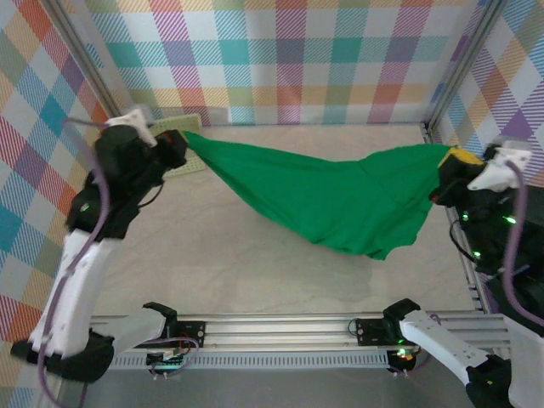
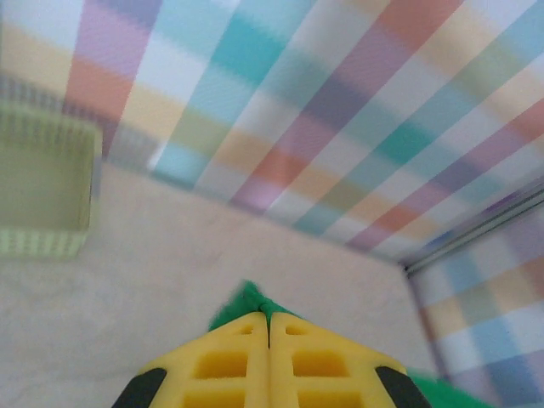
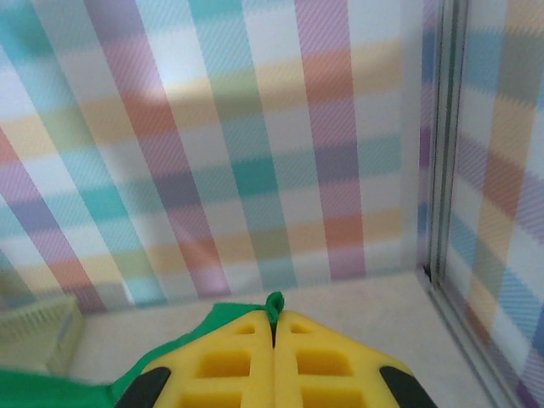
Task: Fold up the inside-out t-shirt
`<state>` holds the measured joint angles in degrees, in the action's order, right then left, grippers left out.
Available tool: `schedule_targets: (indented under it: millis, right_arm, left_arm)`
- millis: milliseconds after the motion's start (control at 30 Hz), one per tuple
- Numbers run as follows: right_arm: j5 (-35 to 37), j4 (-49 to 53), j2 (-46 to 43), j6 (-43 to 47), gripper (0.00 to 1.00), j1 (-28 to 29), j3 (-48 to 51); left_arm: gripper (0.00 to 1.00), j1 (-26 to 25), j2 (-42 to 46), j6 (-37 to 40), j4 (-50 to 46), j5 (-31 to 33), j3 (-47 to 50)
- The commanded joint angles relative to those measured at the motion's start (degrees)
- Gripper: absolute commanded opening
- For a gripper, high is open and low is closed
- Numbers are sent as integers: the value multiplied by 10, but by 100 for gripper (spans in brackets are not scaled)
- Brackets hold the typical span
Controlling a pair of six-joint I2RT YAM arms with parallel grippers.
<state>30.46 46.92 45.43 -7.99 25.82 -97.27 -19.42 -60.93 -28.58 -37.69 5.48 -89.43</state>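
The table (image 1: 212, 263) is viewed from above and behind, with the arm bases (image 1: 174, 325) along the lower edge. Each wrist view is taken close behind yellow fingers (image 2: 221, 365), facing the plaid wall (image 1: 297, 59). The basket (image 1: 185, 126) and t-shirt (image 1: 340, 204) are shared by all.

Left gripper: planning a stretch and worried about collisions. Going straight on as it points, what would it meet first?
Beyond the t-shirt tip it pinches, the left gripper probably meets the plaid wall, perhaps bare table first; depth is unclear. The lattice basket sits off to the left.
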Motion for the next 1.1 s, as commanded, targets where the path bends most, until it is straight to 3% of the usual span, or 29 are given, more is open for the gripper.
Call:
schedule_targets:
  millis: [0,233,400,600,733,867,967,1033,1067]
  right_arm:
    - [-19,-36,-8,40,0,-3,-52]
    - [-101,-35,-11,38,0,-3,-105]
    - [-62,-43,1,51,0,-3,-84]
    - [18,-97,85,93,0,-3,8]
    - [18,-134,170,99,0,-10,45]
    - [-39,-134,273,48,0,-76,50]
    - [-88,-145,356,11,0,-123,44]
    - [-129,-139,418,-3,17,-142,18]
    - [-136,-117,455,-13,35,-151,-10]
  left_arm:
    - [0,-4,28,14,-59,31,-12]
    - [0,-4,68,12,-50,-29,-18]
    - [0,-4,34,15,-52,-48,-8]
    - [0,-4,-124,25,-85,-9,-7]
    - [0,-4,-237,14,-91,30,-19]
    - [1,-4,-351,10,-96,74,-61]
    - [26,-4,-428,10,-105,110,-112]
    - [45,-3,-480,11,-137,130,-164]
    - [56,-3,-505,13,-161,141,-196]
